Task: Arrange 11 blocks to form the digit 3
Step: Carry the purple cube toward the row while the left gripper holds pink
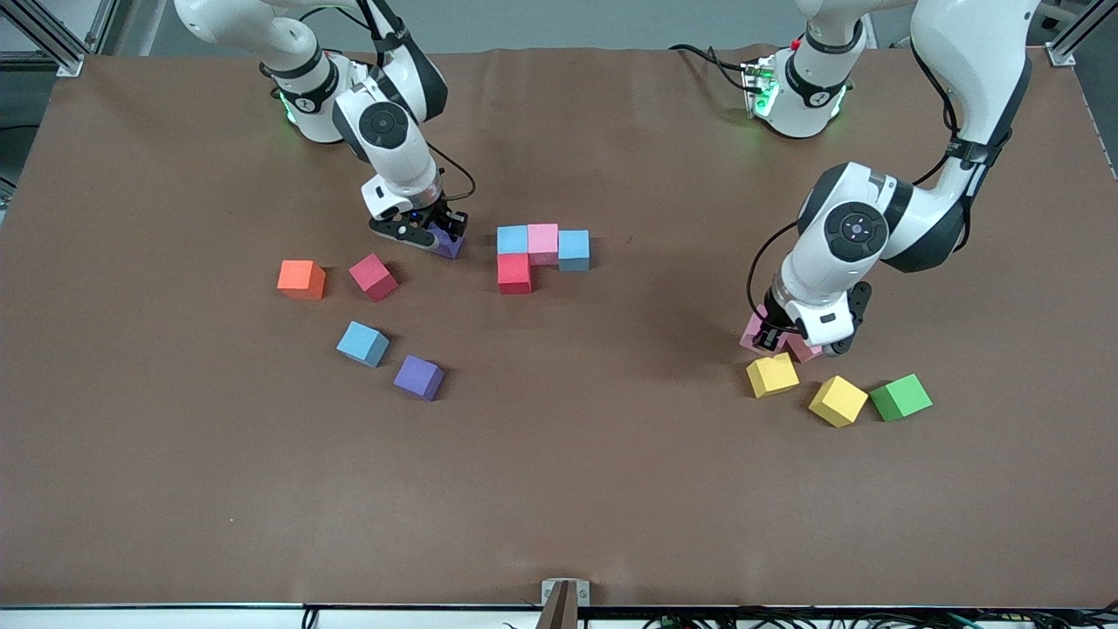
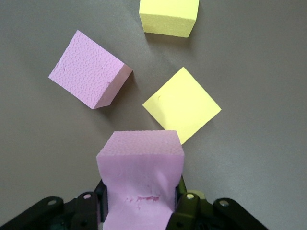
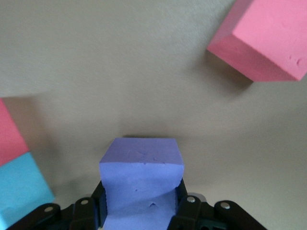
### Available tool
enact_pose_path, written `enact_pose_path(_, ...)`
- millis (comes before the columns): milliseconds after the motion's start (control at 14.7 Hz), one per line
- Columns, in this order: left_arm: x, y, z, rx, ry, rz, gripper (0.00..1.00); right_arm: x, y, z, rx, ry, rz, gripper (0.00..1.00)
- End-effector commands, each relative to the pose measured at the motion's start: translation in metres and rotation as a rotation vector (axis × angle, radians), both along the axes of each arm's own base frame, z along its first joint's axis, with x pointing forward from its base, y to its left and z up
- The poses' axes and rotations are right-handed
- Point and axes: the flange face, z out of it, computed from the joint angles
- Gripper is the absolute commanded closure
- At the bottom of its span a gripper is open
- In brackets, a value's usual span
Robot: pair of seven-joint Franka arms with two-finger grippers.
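Left gripper (image 1: pixel 769 339) grasps a pink cube (image 2: pixel 140 179); yellow cube (image 1: pixel 772 374) crowds its 6 o'clock. Right gripper (image 1: pixel 441 232) clamps a purple cube (image 3: pixel 141 184); other cubes around.

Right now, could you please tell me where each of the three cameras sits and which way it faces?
Front view: high across the table, facing both arms; left gripper by the yellow foam cubes, right gripper beside the partly built block figure.
Left wrist view: on the left wrist, looking down past dark fingers clamping a pink foam cube.
Right wrist view: same vantage, right gripper shut on a purple foam cube.
Shared: both held cubes appear in the front view.
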Motion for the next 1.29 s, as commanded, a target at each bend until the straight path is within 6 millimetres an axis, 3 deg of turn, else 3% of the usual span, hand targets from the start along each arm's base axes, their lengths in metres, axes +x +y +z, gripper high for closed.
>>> enact_pose_path(0,0.003,-0.004,0.003,0.0,0.004,0.012,0.68,0.037,0.013,0.044,0.008,0.005,0.007,1.0)
enact_pose_path(136,0.003,-0.004,0.003,0.0,0.004,0.011,0.68,0.063,0.024,0.07,0.032,-0.017,0.096,1.0)
enact_pose_path(340,0.003,-0.004,0.003,0.0,0.004,0.012,0.68,0.101,0.054,0.084,0.054,-0.055,0.181,1.0)
enact_pose_path(680,0.003,-0.004,0.002,0.0,0.006,0.011,0.68,0.165,0.109,0.079,0.051,-0.061,0.26,1.0)
enact_pose_path(1020,0.006,-0.006,0.0,-0.007,0.009,0.014,0.67,0.185,0.126,0.05,0.048,-0.066,0.314,1.0)
enact_pose_path(1224,0.003,-0.014,-0.006,-0.011,0.02,-0.002,0.67,0.182,0.131,0.033,0.034,-0.049,0.332,1.0)
